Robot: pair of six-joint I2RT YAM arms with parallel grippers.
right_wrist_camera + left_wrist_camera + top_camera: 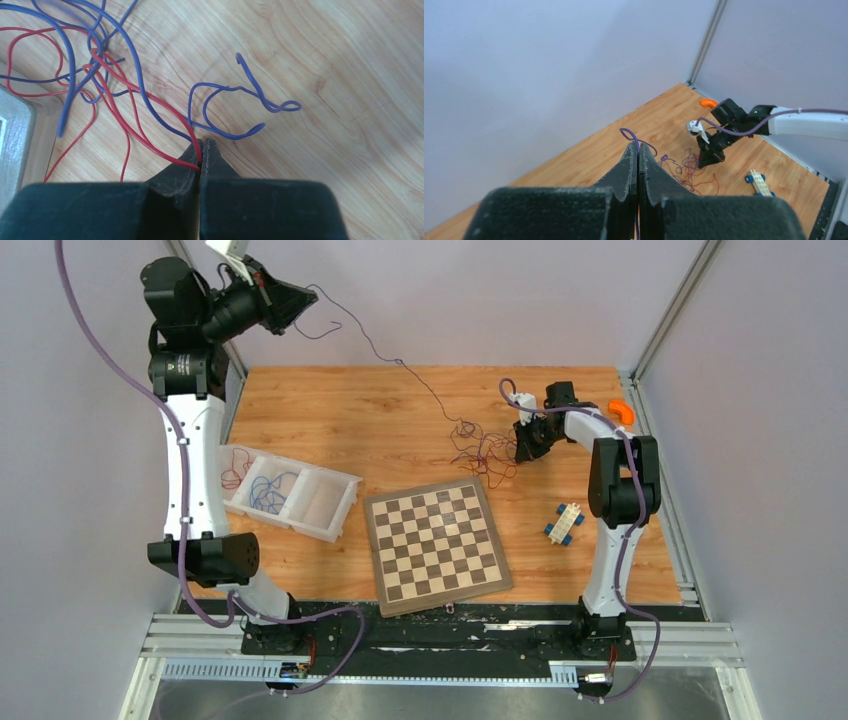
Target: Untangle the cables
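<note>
Nearest the arm bases I note a square wooden chessboard with brown and cream squares [436,545], lying flat and slightly rotated on the light wooden table top [330,410]. Just to its left sits a clear plastic tray with three compartments [345,502]. Its left compartment holds loose red wires and the middle one holds blue wires. To the right of the board, apart from it, lies a small blue-and-white toy brick piece [565,523].

Just past the board's far right corner, the tangle of hair-thin red, blue and dark purple cables [480,448] lies on the table. The right gripper [204,146] is down at the right edge of this tangle. Its jaws are pressed together and pinch a red cable [170,109] at the fingertips. Blue strands loop on the wood just ahead of it. A small orange object [621,411] lies near the far right table edge, behind that arm.

Farthest off, the left gripper [638,147] is raised high above the far left corner. Its jaws are closed on a dark purple cable [400,362], with a short loop showing past the tips. This cable runs through the air from the gripper down to the tangle, where its other end is lost among the strands.
</note>
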